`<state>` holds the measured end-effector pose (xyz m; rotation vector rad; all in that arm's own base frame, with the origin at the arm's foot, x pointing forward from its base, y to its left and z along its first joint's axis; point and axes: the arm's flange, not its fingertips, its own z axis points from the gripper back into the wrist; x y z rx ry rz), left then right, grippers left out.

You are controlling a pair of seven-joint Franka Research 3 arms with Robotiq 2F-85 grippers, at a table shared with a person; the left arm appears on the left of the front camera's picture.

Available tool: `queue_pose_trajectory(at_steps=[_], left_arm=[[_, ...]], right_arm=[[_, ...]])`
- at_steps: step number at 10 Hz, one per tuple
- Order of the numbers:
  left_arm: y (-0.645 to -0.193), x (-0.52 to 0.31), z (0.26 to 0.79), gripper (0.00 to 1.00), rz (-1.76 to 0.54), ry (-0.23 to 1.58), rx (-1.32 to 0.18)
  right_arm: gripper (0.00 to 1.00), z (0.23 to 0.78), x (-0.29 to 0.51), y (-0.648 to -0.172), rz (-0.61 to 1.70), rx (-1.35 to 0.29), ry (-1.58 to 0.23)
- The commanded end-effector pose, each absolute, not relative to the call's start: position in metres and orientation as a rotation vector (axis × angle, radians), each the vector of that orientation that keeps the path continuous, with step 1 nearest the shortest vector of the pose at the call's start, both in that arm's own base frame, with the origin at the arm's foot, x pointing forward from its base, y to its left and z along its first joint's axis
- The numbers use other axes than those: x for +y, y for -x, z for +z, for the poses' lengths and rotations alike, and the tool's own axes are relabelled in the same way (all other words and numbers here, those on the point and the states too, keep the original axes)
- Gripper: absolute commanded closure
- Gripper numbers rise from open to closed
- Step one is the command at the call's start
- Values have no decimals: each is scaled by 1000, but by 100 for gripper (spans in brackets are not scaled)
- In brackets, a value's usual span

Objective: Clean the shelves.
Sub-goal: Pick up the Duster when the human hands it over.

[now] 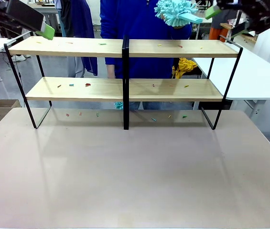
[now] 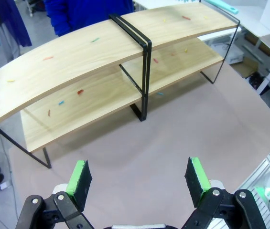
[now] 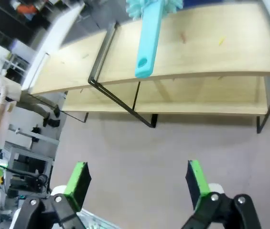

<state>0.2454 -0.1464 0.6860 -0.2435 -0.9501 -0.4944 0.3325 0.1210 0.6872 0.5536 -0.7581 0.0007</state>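
Two grippers are open. The left gripper (image 2: 137, 174) overlooks the shelves (image 1: 77, 46) on the table (image 1: 125, 181). The right gripper (image 3: 137, 176) faces the duster (image 3: 146, 43) handle, apparently offered by the person (image 1: 135, 19). Scraps (image 1: 88, 85) litter both tiers.

You're in a robotics lab, not a home: your bench (image 1: 135, 181) stands among plain white tables (image 1: 261, 71) on a grey floor (image 1: 1, 78), with a cardboard box (image 1: 3, 108) alongside and cluttered equipment stands (image 3: 29, 138) beyond.

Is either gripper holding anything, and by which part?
Nothing: left gripper and right gripper stand open, empty. The fluffy turquoise duster is outside both.
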Motion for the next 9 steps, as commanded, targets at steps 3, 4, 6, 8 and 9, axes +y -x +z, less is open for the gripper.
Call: queue_pose_trajectory(at_steps=[3,4,6,8,9], left_arm=[[-246,-146,686,0,-497,251,-955],[-246,-146,686,0,-497,251,-955],[-246,-146,686,0,-497,251,-955],[-246,-146,686,0,-497,251,-955],[-246,-146,686,0,-497,251,-955]], right_arm=[[0,697,106,-377,-123,-572,-711],[0,701,100,-409,-139,-508,-796],[0,701,98,-476,-227,-433,-839],[0,689,94,-531,-293,-383,-907],[0,680,94,-554,-327,-372,-928]])
